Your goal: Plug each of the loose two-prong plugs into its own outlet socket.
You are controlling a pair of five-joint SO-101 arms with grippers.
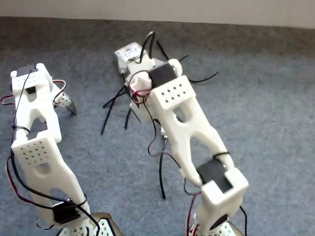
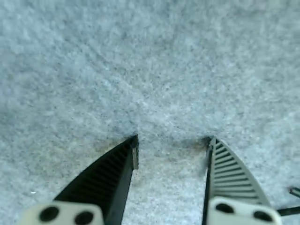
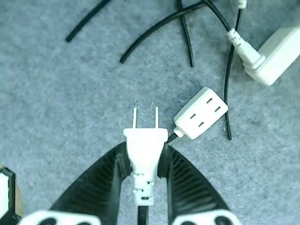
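Two prongs (image 3: 145, 117) jut forward from the white plug (image 3: 144, 150), which the right jaws hold clamped by its body, its cord trailing back between them. Just beside the prongs, off to one side and turned at an angle, a white outlet socket (image 3: 201, 114) lies on the grey surface (image 3: 56, 93) with its slotted face toward the camera. Farther off, a second plug (image 3: 243, 47) appears seated in a white block (image 3: 279, 51), among loose black cords (image 3: 154, 28). The left jaws stand wide, holding nothing, tips down near bare surface — well apart from the work.

I judge two risks. The socket lies loose and unheld, so a push from the prongs may simply shove it away. The prongs are also not lined up with the slots — a skewed approach could jam them or twist the plug in the grip.
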